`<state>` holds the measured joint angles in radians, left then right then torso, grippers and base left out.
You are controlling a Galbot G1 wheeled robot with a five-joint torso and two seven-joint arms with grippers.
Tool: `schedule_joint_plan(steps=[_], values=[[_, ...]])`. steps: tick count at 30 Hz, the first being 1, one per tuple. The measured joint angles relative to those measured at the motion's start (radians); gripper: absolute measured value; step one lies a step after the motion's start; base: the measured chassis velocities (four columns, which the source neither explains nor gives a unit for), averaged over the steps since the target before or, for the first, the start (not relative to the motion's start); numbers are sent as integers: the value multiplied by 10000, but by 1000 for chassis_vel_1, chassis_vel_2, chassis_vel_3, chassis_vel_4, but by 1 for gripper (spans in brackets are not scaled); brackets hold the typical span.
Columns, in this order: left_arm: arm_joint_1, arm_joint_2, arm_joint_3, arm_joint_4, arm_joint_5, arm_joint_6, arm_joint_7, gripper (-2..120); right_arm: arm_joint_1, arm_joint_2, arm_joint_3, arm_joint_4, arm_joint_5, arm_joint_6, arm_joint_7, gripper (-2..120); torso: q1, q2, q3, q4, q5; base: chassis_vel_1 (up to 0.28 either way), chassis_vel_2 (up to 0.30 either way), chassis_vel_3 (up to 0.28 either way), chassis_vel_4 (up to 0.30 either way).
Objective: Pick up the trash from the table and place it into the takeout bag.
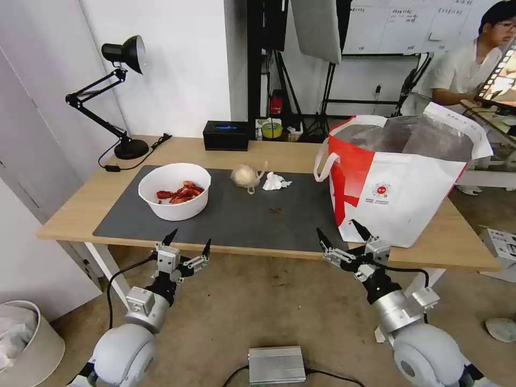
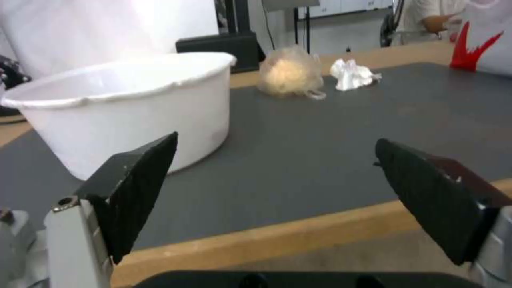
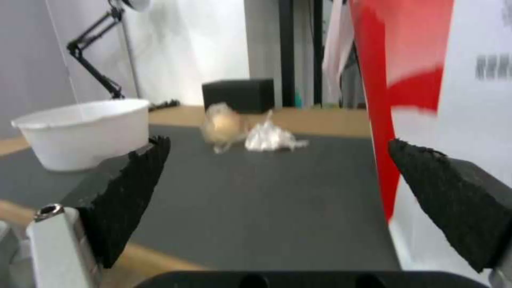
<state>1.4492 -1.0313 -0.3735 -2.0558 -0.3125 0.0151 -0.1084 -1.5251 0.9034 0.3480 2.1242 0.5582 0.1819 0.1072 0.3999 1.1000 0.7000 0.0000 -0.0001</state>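
The left pincer (image 1: 188,243) hangs in front of the tabletop's near edge, above the level of the mat, its two black fingers spread apart and holding nothing; from its own wrist camera the left pincer (image 2: 275,168) faces the white bowl (image 2: 128,108) just ahead. The right pincer (image 1: 342,233) sits likewise at the near edge, fingers wide apart and empty, close in front of the lower corner of the takeout bag (image 1: 398,188). On the dark grey mat (image 1: 242,215) covering the light-wood tabletop (image 1: 70,215), the white bowl (image 1: 174,191) with red shells stands toward the robot's left. Farther back, near the middle of the mat, the knotted beige plastic-wrapped ball (image 1: 245,176) lies just beside the crumpled white tissue (image 1: 274,182). The bag stands upright and open at the robot's right, partly on the mat, its silver lining showing. Behind the mat are a black box (image 1: 226,135) and, at the far left corner, a black desk lamp (image 1: 121,97).
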Motion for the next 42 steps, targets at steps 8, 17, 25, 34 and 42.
schedule_joint_plan(steps=[8, 17, 25, 34, 42], values=[[36, 18, 83, 100, -21, 61, 36, 100, -320, 465, -188, -291, -284, 151, 31, 100, 0, 0, -1, 0, 0, 0, 0, 0, 0], [37, 28, 122, 183, -32, 65, 39, 100, -331, 705, -336, -394, -354, 140, 59, 100, 0, -1, 0, 0, 0, 0, 0, 0, 0], [-89, 62, 298, 302, -32, 49, 47, 100, 135, 753, -415, -327, -153, -175, 47, 100, 0, -1, 0, -1, 0, 0, 0, 0, 0], [-377, 250, 714, 394, -52, 24, 47, 100, 1891, 667, -761, -587, 886, -1531, -124, 100, 1, -1, 0, 2, 1, 0, 0, 0, 0], [-343, 308, 643, 331, -52, 11, -7, 100, 4784, 1042, -2225, -2154, 1622, -2410, 245, 100, 2, -2, 1, 2, -2, 0, 0, 0, 0]])
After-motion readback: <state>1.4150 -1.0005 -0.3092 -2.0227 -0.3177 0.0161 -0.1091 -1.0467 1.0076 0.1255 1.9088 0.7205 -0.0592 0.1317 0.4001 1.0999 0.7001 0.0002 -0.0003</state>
